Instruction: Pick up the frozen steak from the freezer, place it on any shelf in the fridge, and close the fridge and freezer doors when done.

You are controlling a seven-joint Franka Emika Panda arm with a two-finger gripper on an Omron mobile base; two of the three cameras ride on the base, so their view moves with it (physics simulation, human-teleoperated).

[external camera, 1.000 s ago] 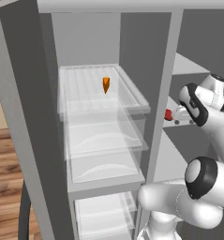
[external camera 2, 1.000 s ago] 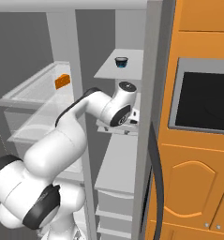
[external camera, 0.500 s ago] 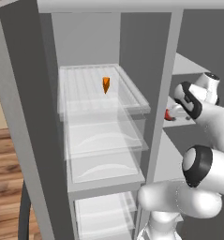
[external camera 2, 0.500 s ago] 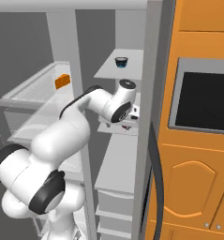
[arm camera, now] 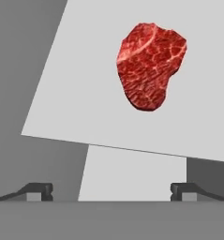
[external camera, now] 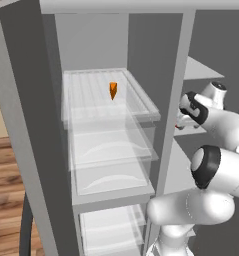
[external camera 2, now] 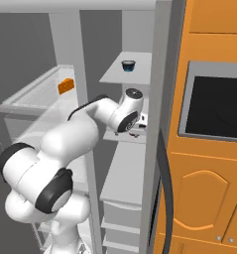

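Steak first: the frozen steak [arm camera: 151, 65] lies flat on an opaque grey freezer shelf [arm camera: 76, 79], and in your hand view it sits up and right of centre, marbled red, well clear of the 2 dark fingertips [arm camera: 38, 190] at the bottom of that picture. The hand [arm camera: 111, 191] is released, its fingers spread wide with nothing between them, and it hangs above the shelf's near edge, apart from the meat. From your left base view, you see the arm reaching past the grey divider [external camera: 173, 100] into the freezer [external camera: 211, 45], with a sliver of red just beside the wrist at the shelf edge. From your right base view, the hand [external camera 2: 140, 124] is over that same middle shelf, and a small dark bowl [external camera 2: 128, 65] stands on the shelf above. On the other side of the divider, the fridge [external camera: 93, 40] holds a small orange wedge [external camera: 113, 90] on its top clear shelf [external camera: 136, 95], with see-through drawers [external camera: 111, 170] stacked below. An orange cabinet [external camera 2: 214, 163] with a dark oven window [external camera 2: 216, 109] stands to the right of the freezer.
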